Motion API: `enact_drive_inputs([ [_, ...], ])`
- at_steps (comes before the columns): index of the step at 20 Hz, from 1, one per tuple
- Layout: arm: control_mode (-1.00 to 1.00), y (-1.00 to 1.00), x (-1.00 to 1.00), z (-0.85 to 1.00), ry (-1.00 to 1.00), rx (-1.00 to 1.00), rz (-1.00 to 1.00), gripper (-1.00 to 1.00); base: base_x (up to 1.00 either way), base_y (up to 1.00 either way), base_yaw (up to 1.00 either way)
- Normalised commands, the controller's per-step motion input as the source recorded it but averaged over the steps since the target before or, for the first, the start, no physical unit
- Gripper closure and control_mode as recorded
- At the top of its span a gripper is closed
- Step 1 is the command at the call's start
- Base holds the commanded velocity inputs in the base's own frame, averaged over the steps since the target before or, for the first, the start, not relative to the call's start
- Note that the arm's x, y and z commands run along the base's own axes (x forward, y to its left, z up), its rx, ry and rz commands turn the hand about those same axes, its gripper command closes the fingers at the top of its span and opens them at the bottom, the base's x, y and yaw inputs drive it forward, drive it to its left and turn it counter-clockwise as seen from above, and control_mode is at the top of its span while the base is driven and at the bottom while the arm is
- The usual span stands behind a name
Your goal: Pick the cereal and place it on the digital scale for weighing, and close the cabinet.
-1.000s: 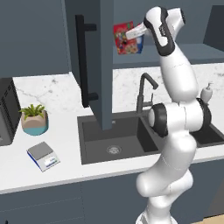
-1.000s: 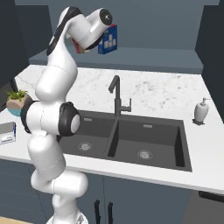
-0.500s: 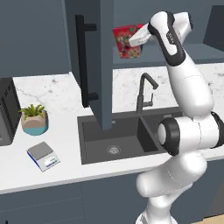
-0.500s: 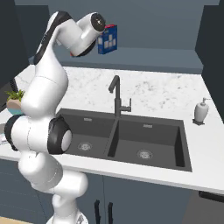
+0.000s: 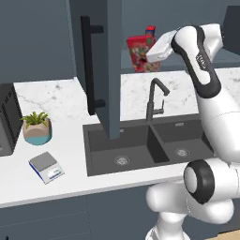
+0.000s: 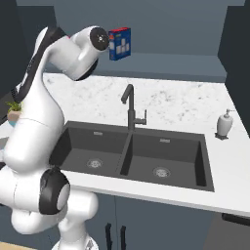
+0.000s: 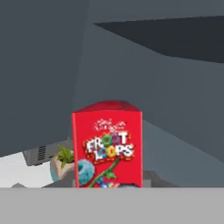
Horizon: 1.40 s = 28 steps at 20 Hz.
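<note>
The cereal (image 5: 139, 52) is a red box with a colourful front, standing slightly tilted at the open cabinet's shelf level above the counter. My gripper (image 5: 147, 56) reaches it from the right and is shut on it. In the hand view the cereal (image 7: 107, 146) sits close and centred; my fingertips are hidden. The digital scale (image 5: 45, 167), white with a grey plate, lies on the counter at the front left. The cabinet door (image 5: 112, 65) stands wide open over the sink, its black bar handle (image 5: 89, 65) facing left.
A blue box (image 6: 119, 43) stands on the cabinet shelf behind my hand. A potted plant (image 5: 36, 127) and a black microwave (image 5: 7, 119) sit behind the scale. The faucet (image 5: 153, 96) rises behind the double sink (image 5: 140, 145). A soap dispenser (image 6: 223, 123) stands at the far right.
My hand has drifted slightly right and down with the cereal in it. The arm's lower joints have swung to the right. The cabinet door has not moved.
</note>
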Motion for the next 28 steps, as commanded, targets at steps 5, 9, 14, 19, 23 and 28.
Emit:
enact_drive_inputs([
  [5,-1.0,-0.01,-1.0,-0.14,0.0,0.04,0.0,1.0,0.0,0.0,0.0],
  [9,-1.0,-0.06,-1.0,-0.22,0.0,0.06,0.0,1.0,0.0,0.0,0.0],
  [14,-1.0,-0.42,-0.86,-0.69,0.1,0.02,0.1,1.0,0.0,0.0,0.0],
  [19,-1.0,-0.14,-0.31,-0.99,0.14,0.15,0.3,1.0,0.0,0.0,0.0],
  [23,-1.0,0.0,0.24,-1.0,0.08,0.34,0.31,1.0,0.0,0.0,0.0],
  [28,-1.0,0.2,0.94,-0.98,0.05,0.34,0.33,1.0,0.0,0.0,0.0],
])
